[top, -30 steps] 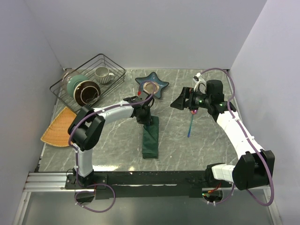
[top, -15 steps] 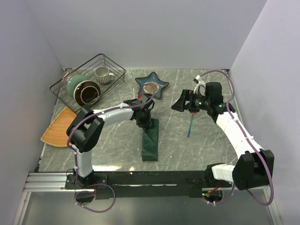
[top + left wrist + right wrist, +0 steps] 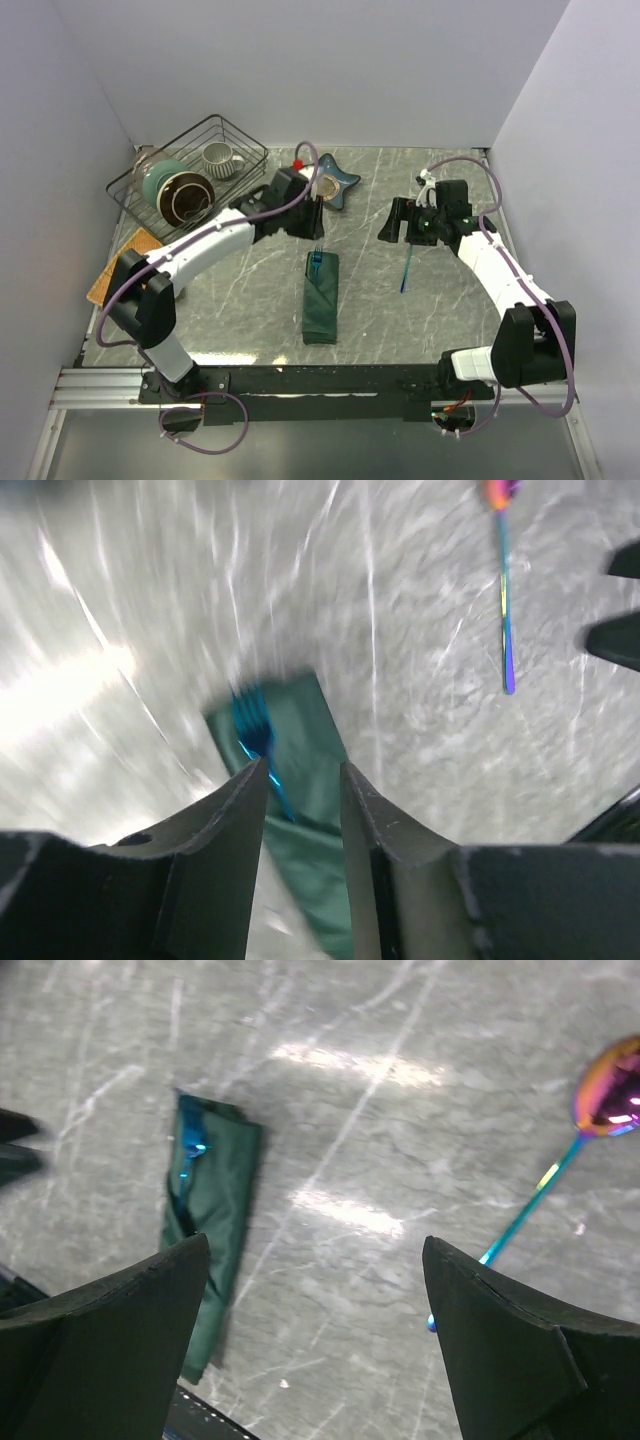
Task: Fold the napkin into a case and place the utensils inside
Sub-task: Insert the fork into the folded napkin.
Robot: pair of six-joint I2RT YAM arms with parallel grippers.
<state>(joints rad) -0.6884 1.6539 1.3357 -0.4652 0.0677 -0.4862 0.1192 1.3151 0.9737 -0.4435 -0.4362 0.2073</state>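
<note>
Grey marbled worktop (image 3: 250,290), closed in by pale walls, with two robot arms reaching over it from the near edge. The dark green napkin lies near the middle, folded into a long, narrow case (image 3: 321,300) that runs from front to back. A bright blue fork (image 3: 316,262) sits in the far end of the case, its tines lying on the cloth and its handle slipped under a fold. The left tool (image 3: 317,222) hangs above the worktop just beyond that far end, its two dark fingers (image 3: 235,825) parted by a narrow gap and pinching nothing. From its wrist camera the fork and the top of the case show in the gap below.

To the right, well apart from the case, a spoon (image 3: 405,270) with a slim blue handle and a shiny pink-purple bowl lies on the bare stone, bowl toward the back. The right tool (image 3: 395,220) hovers over the bowl end with its fingers spread wide and nothing between them; its wrist camera shows the spoon off to one side of the opening.

At the back left a wire basket (image 3: 247,168) holds a pale mug (image 3: 218,158) and two bowls (image 3: 178,192) propped on edge. A blue star-shaped dish (image 3: 340,181) sits at the back centre, and an orange woven mat (image 3: 98,288) lies at the left edge, partly hidden by the left arm
</note>
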